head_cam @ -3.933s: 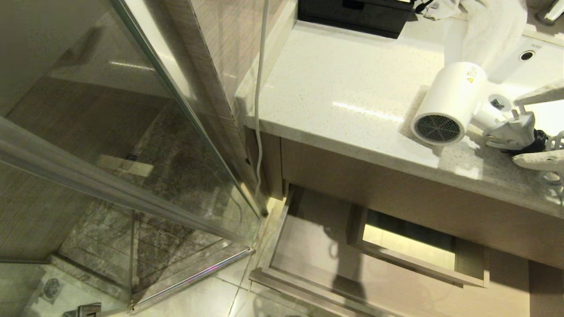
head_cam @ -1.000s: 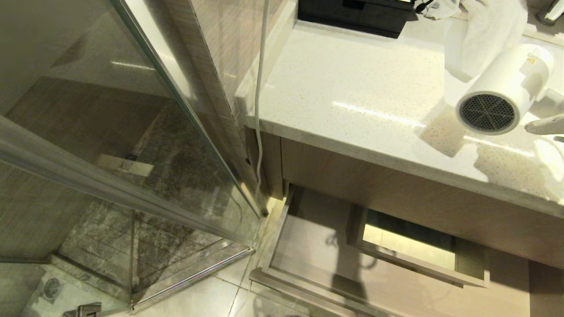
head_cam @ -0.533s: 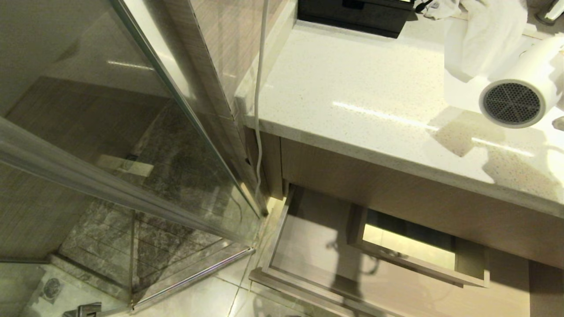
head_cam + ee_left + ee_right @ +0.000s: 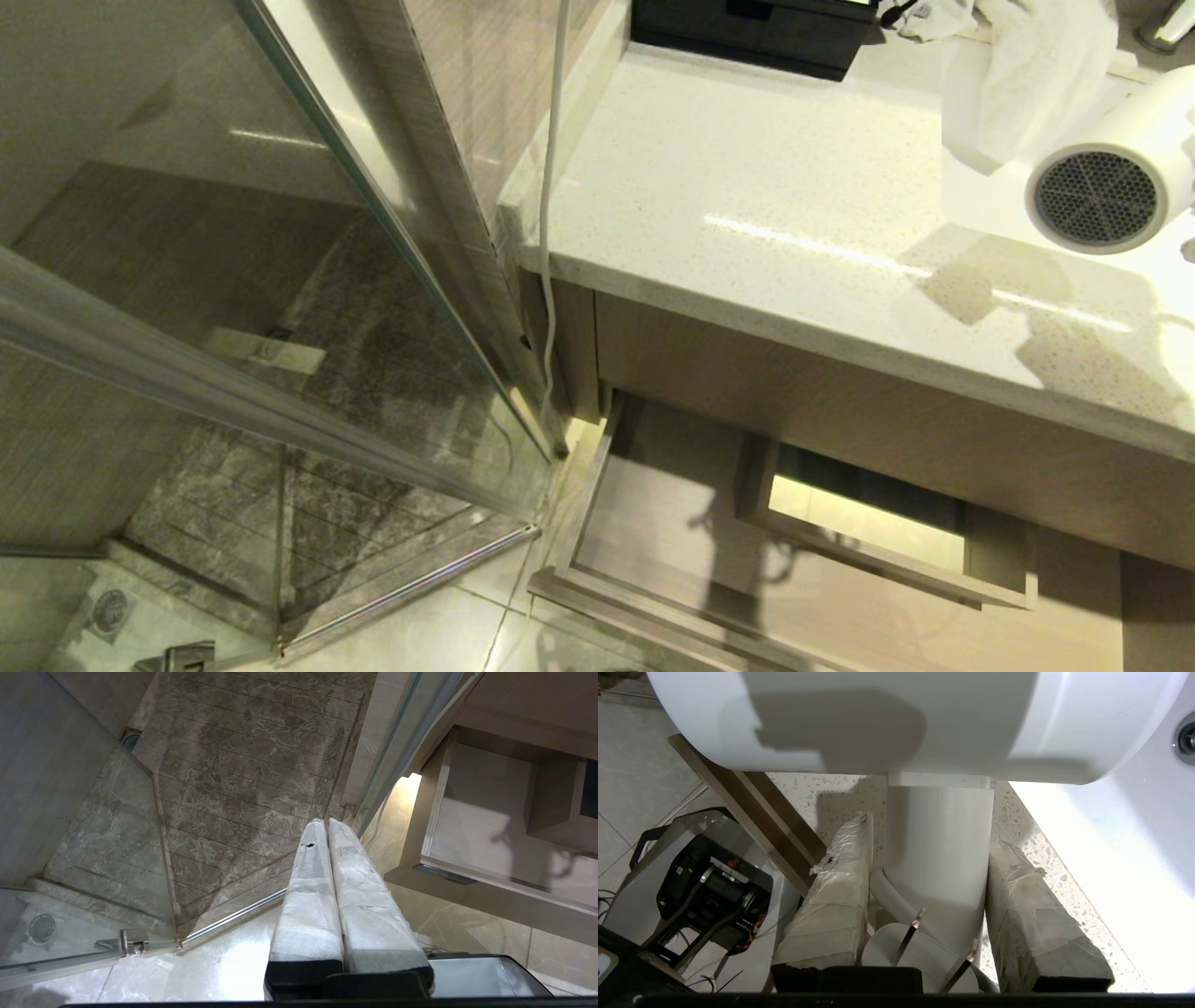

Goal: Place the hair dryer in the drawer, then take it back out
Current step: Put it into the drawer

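A: Where is the hair dryer [image 4: 1111,177] at this moment?

B: Lifted off the speckled tabletop [image 4: 747,187], at the far right of the head view, its dark mesh grille facing the camera. Its shadow falls on the stone beneath it. A white towel [image 4: 1027,75] lies just behind it.

A: And what carries it?

B: The right gripper [image 4: 929,858]. In the right wrist view its two wrapped fingers [image 4: 836,891] stand on either side of the dryer's handle, pressed against it, with the thick barrel crossing above them. The plug's metal prongs show near the base of the fingers.

A: The drawer [image 4: 653,523]?

B: Pulled out below the tabletop, with nothing lying in the part I can see; its right end runs out of frame, so I can't speak for that. The boxed cut-out [image 4: 868,523] sits inside it.

A: The other arm?

B: The left gripper [image 4: 327,823] hangs over the floor beside the glass shower door [image 4: 280,280], its fingers pressed together, holding nothing.
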Tool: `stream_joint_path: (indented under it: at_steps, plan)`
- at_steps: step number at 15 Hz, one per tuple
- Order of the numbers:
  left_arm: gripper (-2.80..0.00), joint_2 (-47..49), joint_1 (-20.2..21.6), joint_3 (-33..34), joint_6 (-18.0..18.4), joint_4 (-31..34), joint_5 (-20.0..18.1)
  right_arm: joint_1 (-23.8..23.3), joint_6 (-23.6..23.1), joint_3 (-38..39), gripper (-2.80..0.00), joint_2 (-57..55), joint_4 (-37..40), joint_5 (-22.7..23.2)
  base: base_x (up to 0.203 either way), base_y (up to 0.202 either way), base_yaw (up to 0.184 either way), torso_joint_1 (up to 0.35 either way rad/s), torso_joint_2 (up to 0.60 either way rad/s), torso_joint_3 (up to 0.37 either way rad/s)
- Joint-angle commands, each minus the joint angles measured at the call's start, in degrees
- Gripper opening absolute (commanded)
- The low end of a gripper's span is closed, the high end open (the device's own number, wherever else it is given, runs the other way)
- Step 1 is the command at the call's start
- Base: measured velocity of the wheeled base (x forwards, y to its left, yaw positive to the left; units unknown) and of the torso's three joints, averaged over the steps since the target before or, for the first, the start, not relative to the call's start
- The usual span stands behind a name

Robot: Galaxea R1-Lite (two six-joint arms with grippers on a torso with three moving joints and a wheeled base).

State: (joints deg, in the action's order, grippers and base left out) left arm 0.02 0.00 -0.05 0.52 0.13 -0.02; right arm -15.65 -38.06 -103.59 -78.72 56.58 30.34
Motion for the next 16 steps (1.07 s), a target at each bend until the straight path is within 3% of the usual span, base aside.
stream_joint_path:
  at_steps: [1,6,16]
  plan:
    - [-2.80,-0.02,0.00,0.01,0.01,-0.05,0.02,0.01,-0.35,0.15,-2.80,0.24,0.29,0.24,0.000,0.000,0.000,0.000,0.00,0.000]
    - [-2.80,-0.02,0.00,-0.03,0.01,0.03,0.02,0.01,-0.43,0.17,-2.80,0.06,0.29,0.24,0.000,0.000,0.000,-0.139,0.03,-0.113]
    - [-2.80,-0.02,0.00,-0.03,0.01,-0.04,0.02,0.01,-0.17,0.23,-2.80,0.14,0.32,0.24,0.000,0.000,0.000,-0.273,0.00,-0.272]
